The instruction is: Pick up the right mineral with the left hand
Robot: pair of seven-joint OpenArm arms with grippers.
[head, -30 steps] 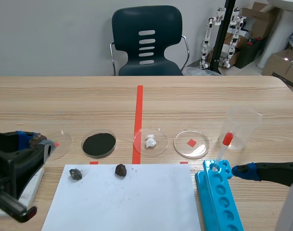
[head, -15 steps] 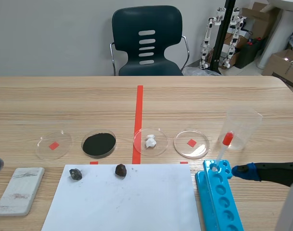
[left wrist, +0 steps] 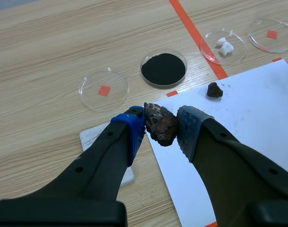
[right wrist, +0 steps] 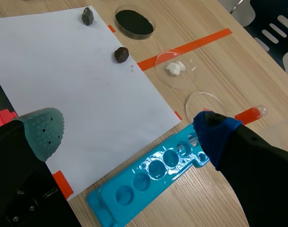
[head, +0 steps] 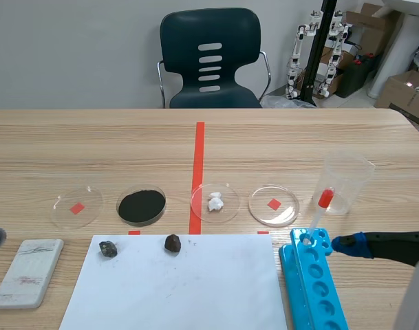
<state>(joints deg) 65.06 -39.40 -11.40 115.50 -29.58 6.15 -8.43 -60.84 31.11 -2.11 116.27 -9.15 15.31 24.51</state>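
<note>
the chief risk here is that the left claw (left wrist: 161, 117) is not free: it is clenched on a rough brown rock (left wrist: 160, 128) pinched between its pads, above the white slab (left wrist: 94, 136) and the edge of the paper sheet (left wrist: 257, 113). the right mineral (head: 172, 243) is not that rock. it lies loose on the sheet near its far edge, just in front of the gap between the black powder dish (head: 118, 205) and the dish of white pieces (head: 228, 206), with the left mineral (head: 109, 249) on the side that arm comes from. going for it with the rock aboard would, i judge, end in a shove rather than a grip, skidding the small stone over the smooth paper or knocking the left mineral on the way. dropping the rock from height could crack it on the slab or send it rolling across the tabletop (head: 298, 144). the right claw (right wrist: 127, 132) hangs released, nothing between its fingers, by the blue rack (right wrist: 153, 175). the right mineral is a compact lump with no clear long axis. from the left wrist it looks slightly broader along the sheet's far edge, with a blunt peak pointing up.
</note>
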